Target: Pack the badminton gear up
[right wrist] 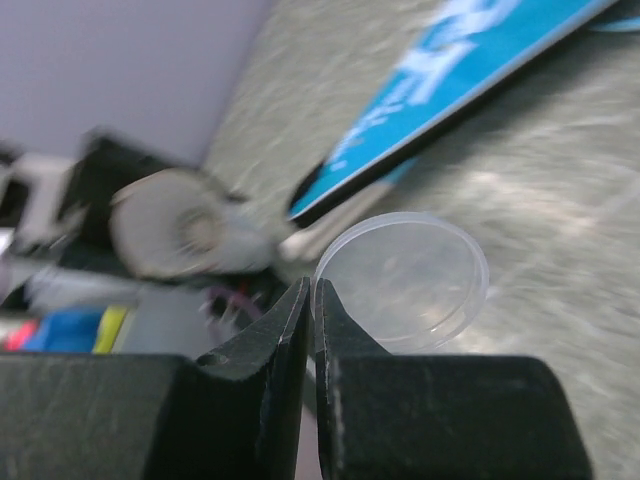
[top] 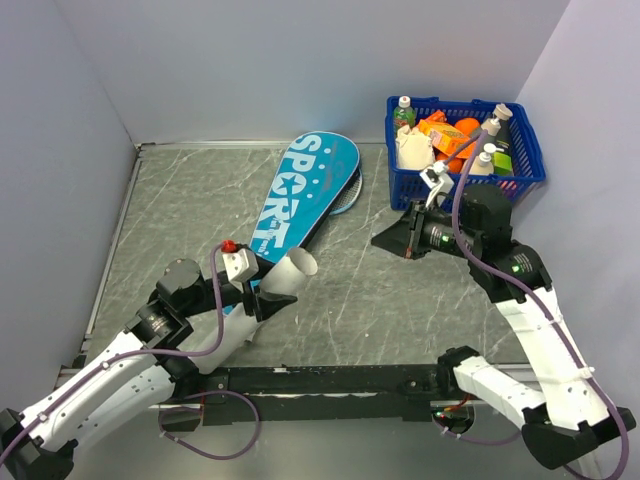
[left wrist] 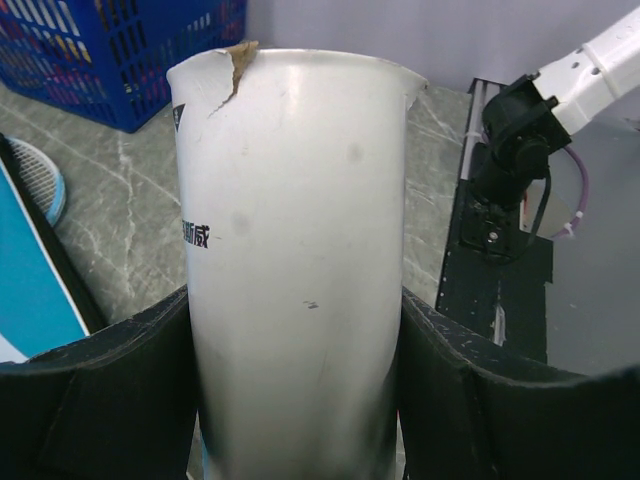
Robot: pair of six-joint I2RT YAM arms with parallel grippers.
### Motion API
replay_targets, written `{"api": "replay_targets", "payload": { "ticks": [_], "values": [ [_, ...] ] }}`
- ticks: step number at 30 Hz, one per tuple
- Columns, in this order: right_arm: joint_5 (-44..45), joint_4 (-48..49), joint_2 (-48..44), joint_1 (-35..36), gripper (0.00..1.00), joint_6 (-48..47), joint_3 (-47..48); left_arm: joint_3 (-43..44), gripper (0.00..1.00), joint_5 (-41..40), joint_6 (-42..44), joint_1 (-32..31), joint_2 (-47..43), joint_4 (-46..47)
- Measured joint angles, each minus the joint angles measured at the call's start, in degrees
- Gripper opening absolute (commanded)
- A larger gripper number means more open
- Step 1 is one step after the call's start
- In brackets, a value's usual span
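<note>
1. On the grey marbled table (top: 180, 230) lies one blue bag (top: 300, 195), racket-shaped and lettered SPORT in white. Its wide end points toward the back wall and its narrow end toward the left arm.
2. One racket (top: 350, 190) shows only as a sliver of strung head, poking out along the bag's right edge. The rest is hidden by the bag, so I cannot tell whether a second one lies there.
3. One white tube (top: 290, 272) is clamped across its body by the left gripper (top: 262, 297). A black pad presses on each side. It is tilted, with the open mouth up and to the right, just beside the bag's narrow end.
4. From the left wrist, the tube's rim is torn at one spot, and small dark print runs down its side. What is inside cannot be seen.
5. One clear lid (right wrist: 410, 275), round and shallow, is pinched by its rim in the right gripper (right wrist: 313, 300). The jaws are almost together. It hangs above bare table between the bag and the basket.
6. One blue basket (top: 525, 170) stands in the far right corner. It holds several white-capped bottles (top: 404, 108) and some orange packs (top: 445, 135).
7. The right arm's wrist stands just before the basket's near wall and covers part of it.
</note>
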Motion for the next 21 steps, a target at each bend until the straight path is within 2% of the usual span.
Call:
{"api": "replay_targets", "payload": {
  "ticks": [10,21],
  "values": [
    [-13.22,0.61,4.42,10.47,0.13,0.17,4.81,0.0,0.01,6.27,-0.09,-0.59,0.0,0.13],
    [-17.55,3.32,10.27,17.62,0.13,0.04,7.8,0.0,0.01,12.94,-0.13,-1.31,0.0,0.24]
  ]
}}
